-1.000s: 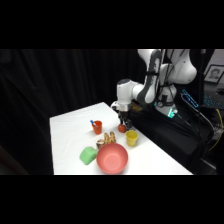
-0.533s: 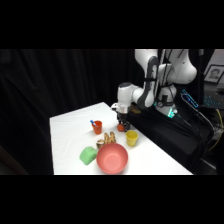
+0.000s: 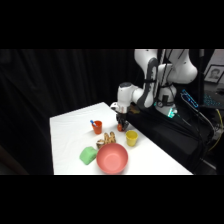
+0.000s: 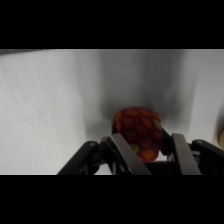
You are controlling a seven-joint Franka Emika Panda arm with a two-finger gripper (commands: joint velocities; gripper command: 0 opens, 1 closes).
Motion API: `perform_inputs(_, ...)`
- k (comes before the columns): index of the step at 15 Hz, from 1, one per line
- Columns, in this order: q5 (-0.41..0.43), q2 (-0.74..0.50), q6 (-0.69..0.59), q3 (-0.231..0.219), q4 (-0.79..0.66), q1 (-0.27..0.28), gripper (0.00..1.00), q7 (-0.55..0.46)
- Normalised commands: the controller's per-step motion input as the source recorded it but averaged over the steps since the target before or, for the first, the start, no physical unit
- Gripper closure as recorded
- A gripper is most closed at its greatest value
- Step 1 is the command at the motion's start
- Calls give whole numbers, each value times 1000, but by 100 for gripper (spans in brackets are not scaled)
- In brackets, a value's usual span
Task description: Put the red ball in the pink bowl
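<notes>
The red ball (image 4: 137, 131) is dark red with orange patches and rests on the white table between my two fingers (image 4: 128, 156). My gripper (image 4: 149, 147) is still closing around it. In the side view the gripper (image 3: 120, 123) hangs low over the table's far side, with the ball (image 3: 120, 128) showing as a small red spot right under it. The pink bowl (image 3: 113, 159) stands near the table's front edge, a short way in front of the gripper and to its left.
A yellow cup (image 3: 131, 138) stands just in front of the gripper. A red-orange cup (image 3: 97, 127) holding a blue item is to its left. A green block (image 3: 88, 155) and a small brown item (image 3: 107, 138) lie beside the bowl.
The arm's upper links have shifted slightly. The gripper stays low at the red ball, in nearly the same spot.
</notes>
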Motion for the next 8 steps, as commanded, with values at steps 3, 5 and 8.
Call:
perform_inputs(3, -136, -45, 72, -205, -19, 212, 88, 160)
perform_inputs(5, -133, -92, -65, -173, -7, 176, 100, 158)
perform_inputs(8, -147, -227, -277, -102, -6, 99, 98, 122)
